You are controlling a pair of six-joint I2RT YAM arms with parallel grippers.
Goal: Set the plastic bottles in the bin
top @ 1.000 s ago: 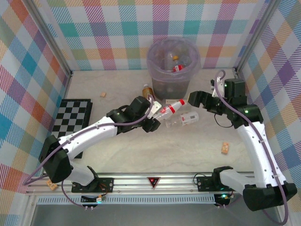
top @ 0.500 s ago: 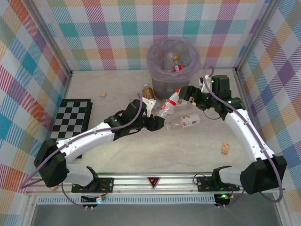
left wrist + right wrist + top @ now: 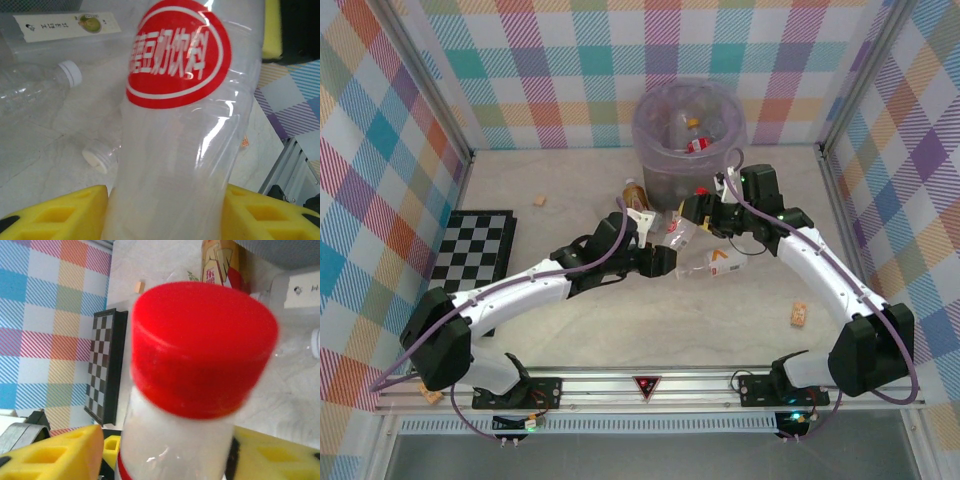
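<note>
Red-capped bottle [image 3: 681, 229] just beside bin's [image 3: 658, 186] near wall

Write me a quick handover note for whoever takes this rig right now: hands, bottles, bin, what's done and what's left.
Left hand: shut on the red-label bottle, held up in front of the bin.
Right hand: straddles that bottle's neck under the red cap; grip unclear.
Done: several bottles lie in the bin.
Left: bin this bottle, then the clear bottles on the table by the hands and the brown bottle beside the bin.
</note>
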